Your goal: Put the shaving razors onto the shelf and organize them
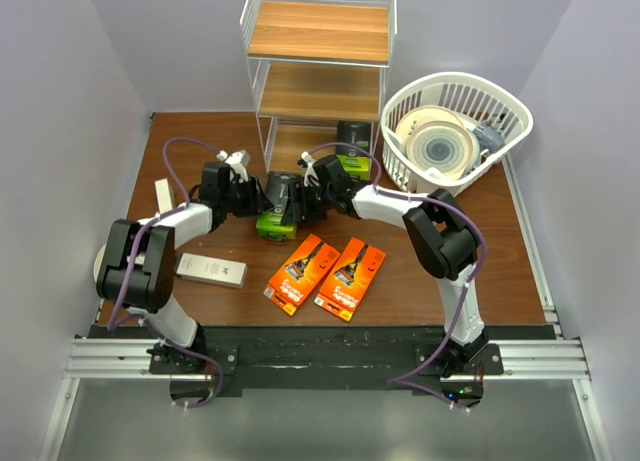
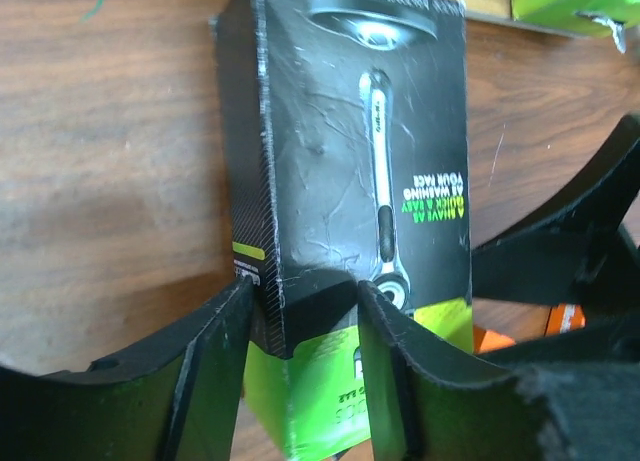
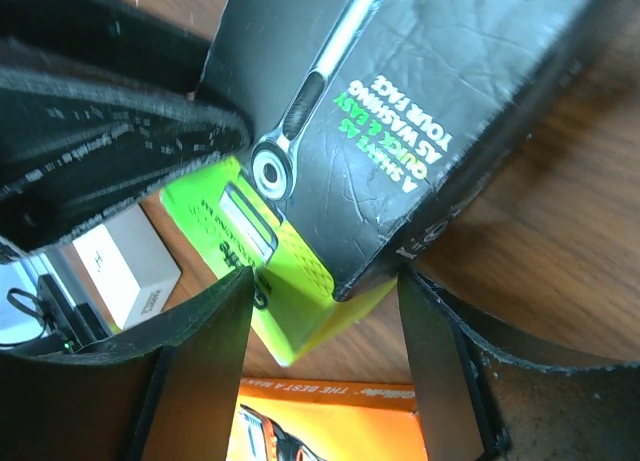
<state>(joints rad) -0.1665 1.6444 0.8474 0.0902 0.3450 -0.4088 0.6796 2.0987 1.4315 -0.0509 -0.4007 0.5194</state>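
Observation:
A black razor box with a lime-green end (image 1: 278,219) sits mid-table between both grippers. My left gripper (image 1: 262,199) is part open over its edge near the green end, as the left wrist view (image 2: 300,301) shows on the box (image 2: 370,161). My right gripper (image 1: 302,203) is open, its fingers straddling a corner of the same box (image 3: 400,101) in the right wrist view (image 3: 320,281). A second black box (image 1: 353,146) stands on the shelf's bottom board. Two orange cards (image 1: 303,273) (image 1: 350,277) lie in front. Two white boxes (image 1: 211,270) (image 1: 163,195) lie at the left. The shelf (image 1: 318,31) stands at the back.
A white slotted basket (image 1: 452,79) with round cream plates (image 1: 437,146) stands at the back right, beside the shelf. An orange card (image 3: 330,431) lies right under the right gripper, and a white box (image 3: 125,261) is to its side.

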